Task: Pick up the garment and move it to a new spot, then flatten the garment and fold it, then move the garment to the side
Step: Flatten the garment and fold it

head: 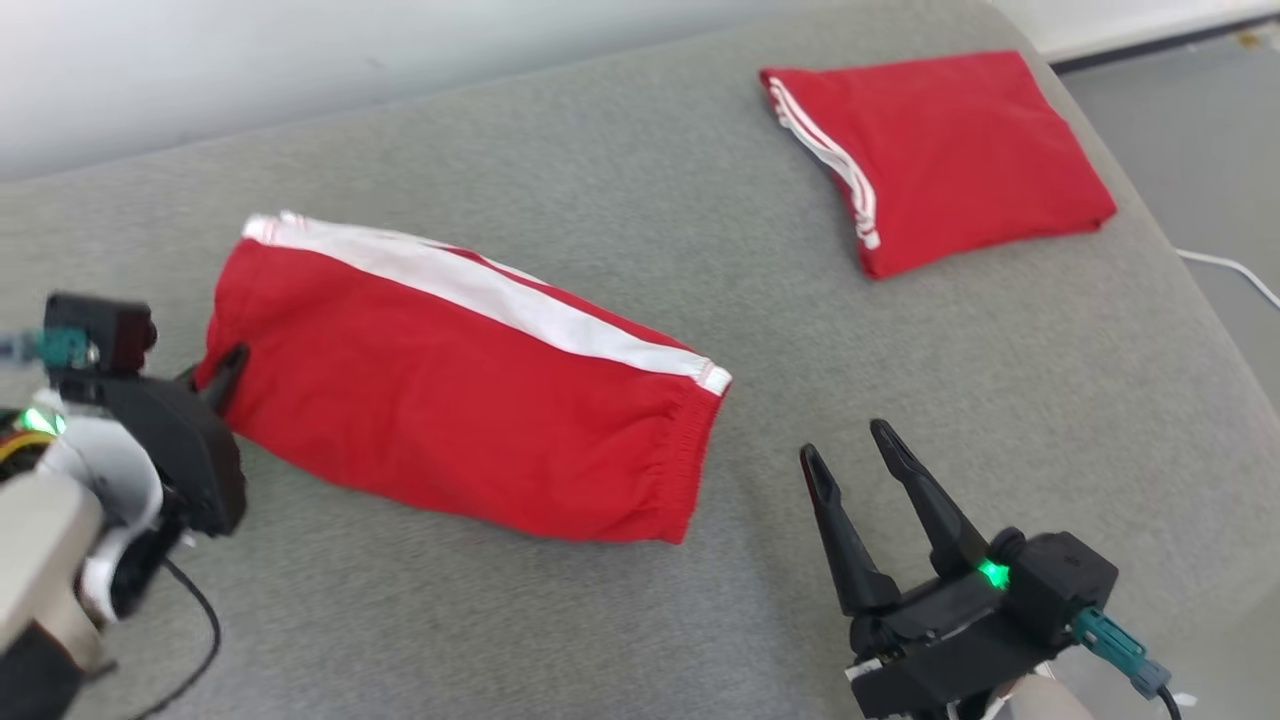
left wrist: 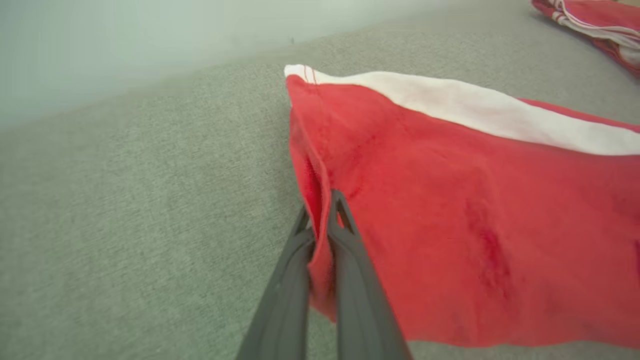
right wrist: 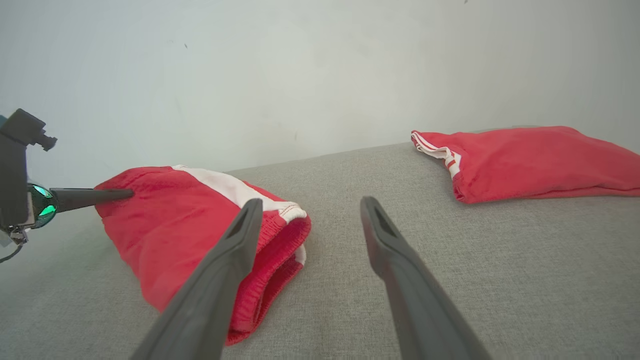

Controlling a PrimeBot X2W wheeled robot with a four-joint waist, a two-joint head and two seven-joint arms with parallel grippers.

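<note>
A red garment [head: 450,400] with a broad white side stripe lies folded lengthwise on the grey surface, elastic waistband at its right end. My left gripper [head: 228,368] is shut on the left edge of this garment [left wrist: 450,210]; in the left wrist view both fingers [left wrist: 345,235] pinch a fold of red cloth, the left gripper [left wrist: 320,210] tips buried in it. My right gripper [head: 853,450] stands open just right of the waistband, touching nothing. In the right wrist view the right gripper [right wrist: 307,210] frames the waistband end of the garment [right wrist: 165,225], and the left gripper's finger [right wrist: 95,196] meets its far end.
A second red garment [head: 940,150], folded into a square with thin white stripes, lies at the far right of the grey padded surface [head: 640,620]. The surface's right edge drops to the floor, where a white cable [head: 1235,270] runs. A pale wall stands behind.
</note>
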